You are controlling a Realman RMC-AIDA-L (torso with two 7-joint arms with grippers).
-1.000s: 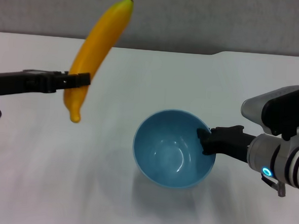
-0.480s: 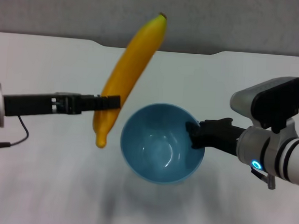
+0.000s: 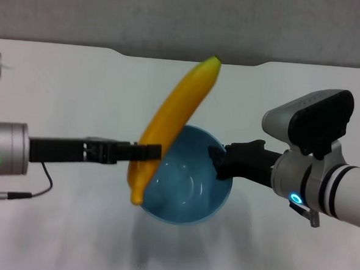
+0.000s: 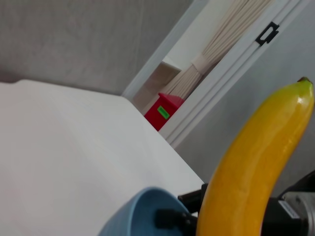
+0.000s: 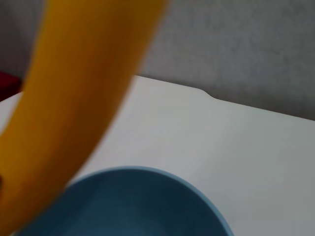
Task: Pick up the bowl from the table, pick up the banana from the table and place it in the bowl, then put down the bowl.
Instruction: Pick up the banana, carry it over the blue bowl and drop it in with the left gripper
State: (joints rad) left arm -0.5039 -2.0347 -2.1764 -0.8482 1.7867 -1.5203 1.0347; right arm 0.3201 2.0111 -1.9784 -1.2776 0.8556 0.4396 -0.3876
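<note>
The light-blue bowl (image 3: 192, 185) hangs in the air above the white table (image 3: 79, 86), held at its right rim by my right gripper (image 3: 218, 162), which is shut on it. My left gripper (image 3: 149, 151) reaches in from the left and is shut on the yellow banana (image 3: 175, 119). The banana stands steeply tilted, dark tip up, its lower end (image 3: 138, 196) at the bowl's left rim. The left wrist view shows the banana (image 4: 246, 167) and the bowl's rim (image 4: 142, 211). The right wrist view shows the banana (image 5: 74, 98) over the bowl (image 5: 133, 206).
The table's far edge has a notch (image 3: 257, 64) against a grey wall. In the left wrist view a red box (image 4: 165, 110) and a curtain stand beyond the table's end. A cable (image 3: 23, 193) hangs below the left arm.
My left gripper has carried the banana to the right and lower, up to the bowl's left rim. My right gripper has moved the bowl to the left toward it.
</note>
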